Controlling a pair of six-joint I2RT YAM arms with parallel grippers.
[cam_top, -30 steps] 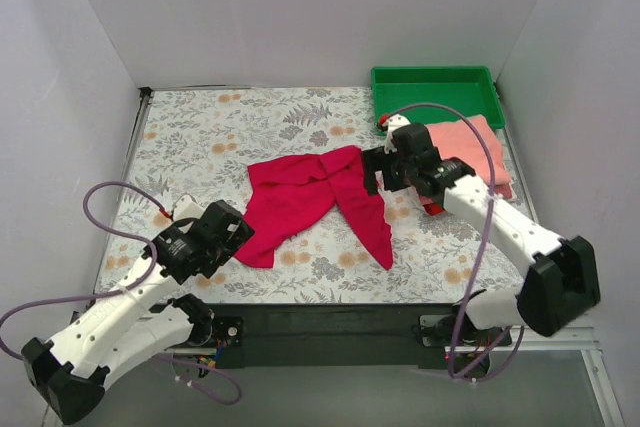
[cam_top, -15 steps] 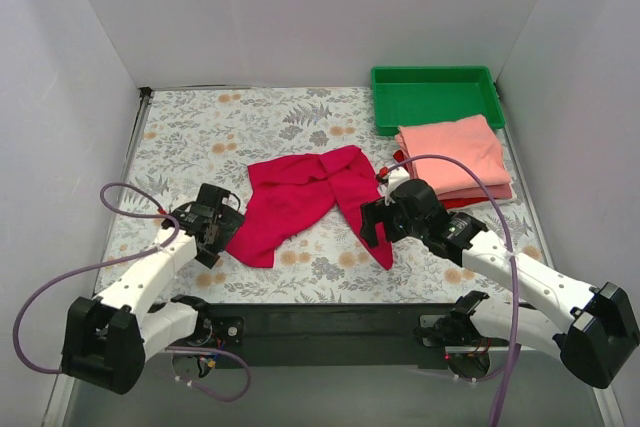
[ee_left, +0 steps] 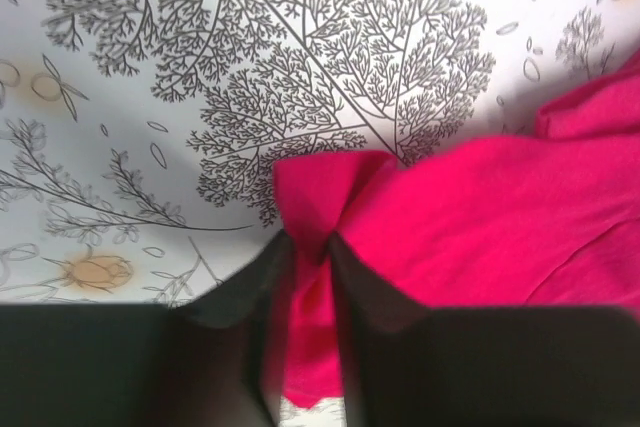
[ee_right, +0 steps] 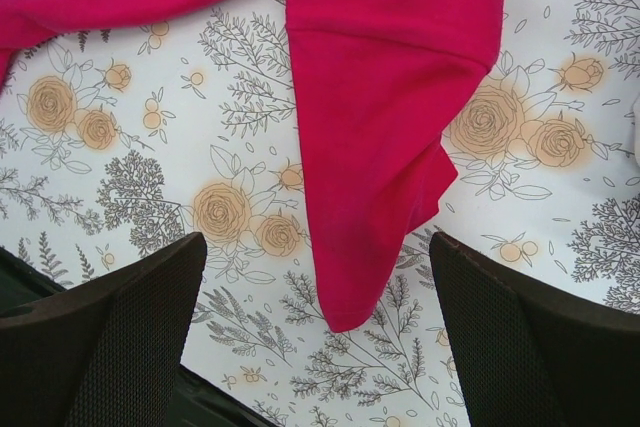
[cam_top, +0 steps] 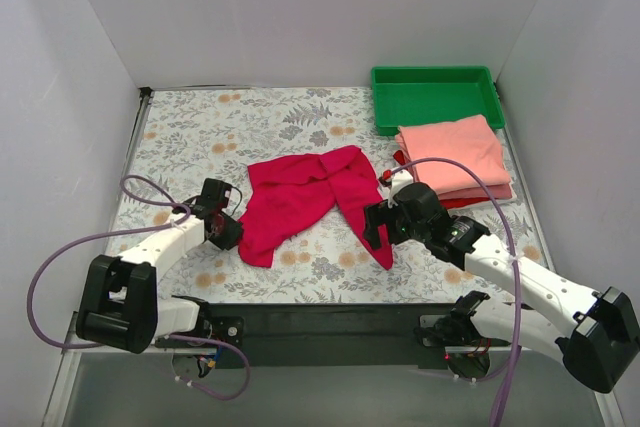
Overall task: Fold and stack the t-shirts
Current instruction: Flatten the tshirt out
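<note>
Left fingers (ee_left: 232, 292) around bunched crimson t-shirt (ee_left: 480, 227)

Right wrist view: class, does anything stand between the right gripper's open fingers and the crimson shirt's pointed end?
Nothing visible does. The right gripper is open, its fingers on either side of the crimson shirt where it narrows to a point, with only floral tablecloth around it.

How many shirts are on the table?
3: a crimson shirt spread in the middle, a pink shirt folded at right, a red shirt peeking from under it. More could hide beneath.
</note>
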